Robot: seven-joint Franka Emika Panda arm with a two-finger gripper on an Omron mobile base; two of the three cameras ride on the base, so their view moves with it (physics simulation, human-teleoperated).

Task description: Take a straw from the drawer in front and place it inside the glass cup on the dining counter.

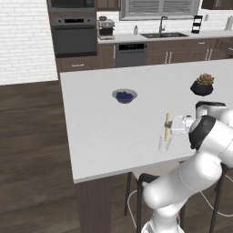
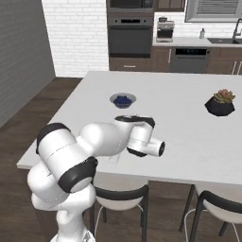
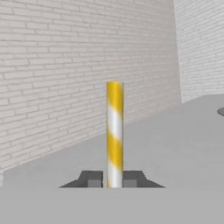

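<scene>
The large, flat, white-topped worktop (image 1: 100,132) of the dining island spreads smooth and matte over a dark brown wooden base, with black-backed stools (image 2: 124,194) tucked under its near edge and dark plank flooring all round. Behind it stands a white brick wall (image 1: 22,41), a built-in dark steel oven (image 1: 73,35), brown cabinets with upright silver handles, a dark dishwasher front (image 1: 130,54), a sink with a curved tap (image 1: 162,25) under a shuttered window, and a small coffee machine (image 1: 106,28) on the rear counter; no writing can be read anywhere. On the worktop rest a shallow grey bowl of dark blue berries (image 1: 124,96) and, well apart to the right, a dark faceted pot holding a reddish-green plant (image 1: 202,85). Near the front edge stands the small clear, colourless glass cup (image 1: 164,144), its walls faint against the white surface. The gripper (image 1: 169,125) reaches out sideways from the white arm, its two dark fingers (image 3: 92,179) pressed together on the thin, straight straw (image 3: 114,131), which the hand view shows striped in yellow and white. In the left base view the straw stands upright, its lower end right above or just at the mouth of the glass cup; whether it is already inside cannot be told. In the right base view the arm's white body hides the upper part of the cup.
</scene>
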